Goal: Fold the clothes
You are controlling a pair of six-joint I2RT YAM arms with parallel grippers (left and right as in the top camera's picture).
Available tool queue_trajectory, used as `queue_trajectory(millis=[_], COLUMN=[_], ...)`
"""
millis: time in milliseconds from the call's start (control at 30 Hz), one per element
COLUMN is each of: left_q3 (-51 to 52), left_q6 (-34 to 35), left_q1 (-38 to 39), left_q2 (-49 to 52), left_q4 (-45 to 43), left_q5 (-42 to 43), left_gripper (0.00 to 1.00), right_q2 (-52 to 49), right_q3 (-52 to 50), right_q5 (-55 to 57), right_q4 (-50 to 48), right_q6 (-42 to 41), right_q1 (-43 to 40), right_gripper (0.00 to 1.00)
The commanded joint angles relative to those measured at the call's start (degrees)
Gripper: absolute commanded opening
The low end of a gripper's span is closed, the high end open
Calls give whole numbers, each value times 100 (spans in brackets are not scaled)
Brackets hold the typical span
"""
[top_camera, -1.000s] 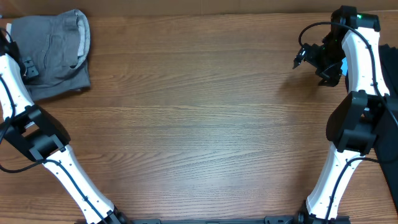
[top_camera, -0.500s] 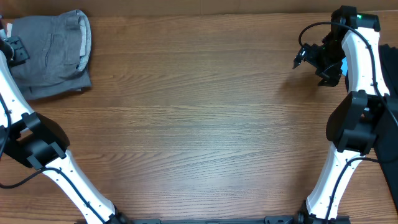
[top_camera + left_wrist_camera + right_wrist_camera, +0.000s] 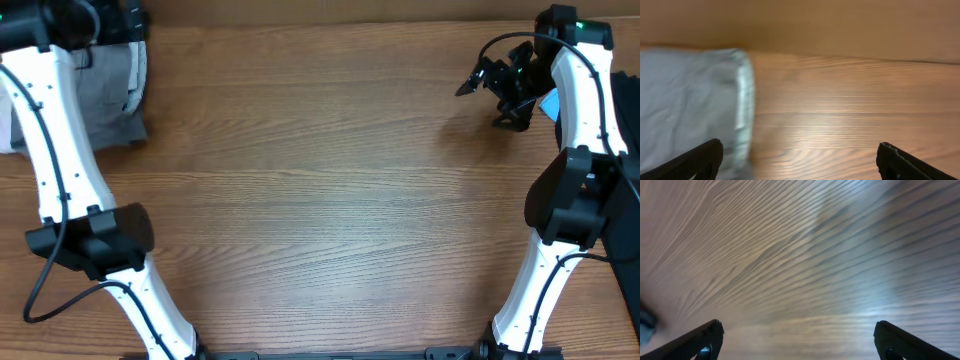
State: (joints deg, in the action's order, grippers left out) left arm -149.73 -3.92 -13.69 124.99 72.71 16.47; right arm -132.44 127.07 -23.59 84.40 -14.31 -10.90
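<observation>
The clothes, grey shorts [image 3: 112, 92], lie folded in a bundle at the table's far left corner. My left arm partly covers them in the overhead view. In the left wrist view the shorts [image 3: 687, 100] fill the left side, their pale edge running top to bottom. My left gripper [image 3: 800, 160] is open above that edge and holds nothing; its left fingertip [image 3: 702, 160] hangs over the cloth, the right one over wood. From overhead the left gripper [image 3: 128, 20] sits at the back edge. My right gripper [image 3: 472, 80] hovers open at the far right, over bare wood [image 3: 800, 255].
The wooden table [image 3: 320, 190] spreads between the two arms. A small blue object [image 3: 548, 104] shows behind the right arm. A pale patch [image 3: 5, 128] lies at the left edge beside the shorts. A wall runs along the back edge [image 3: 840, 25].
My left gripper has opened and let go of the shorts, and its arm has swung up over them toward the back edge. The right gripper shifted slightly and stays open.
</observation>
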Motion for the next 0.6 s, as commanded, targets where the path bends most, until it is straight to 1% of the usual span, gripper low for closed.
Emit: queue_trajectory(millis=[0,200,267,367,467,567], left_q3=[-42,-42,-42,-42,-42,-42], left_q6=[26,28,28,28,28,28], left_q1=[138,363,400,398,398,398], left_q2=[37,37,37,37,37,37], left_q4=[74,79,76,76,76,76], left_q5=[109,109,107,107,105,101], left_gripper=[100,100,100,100,100,100], right_q2=[1036,2743,3228,3906,4358,4669], right_q3=[236,236,236,227,227,227], right_q5=[-37,1222,1215,1047,1049,1049], right_q4=[205,946,1250,1257,1259,1261], right_q6=[262,254,232,232,232,234], right_q1=[-26,308,457,763,977,1021], right_gripper=[100,100,100,100,100,100])
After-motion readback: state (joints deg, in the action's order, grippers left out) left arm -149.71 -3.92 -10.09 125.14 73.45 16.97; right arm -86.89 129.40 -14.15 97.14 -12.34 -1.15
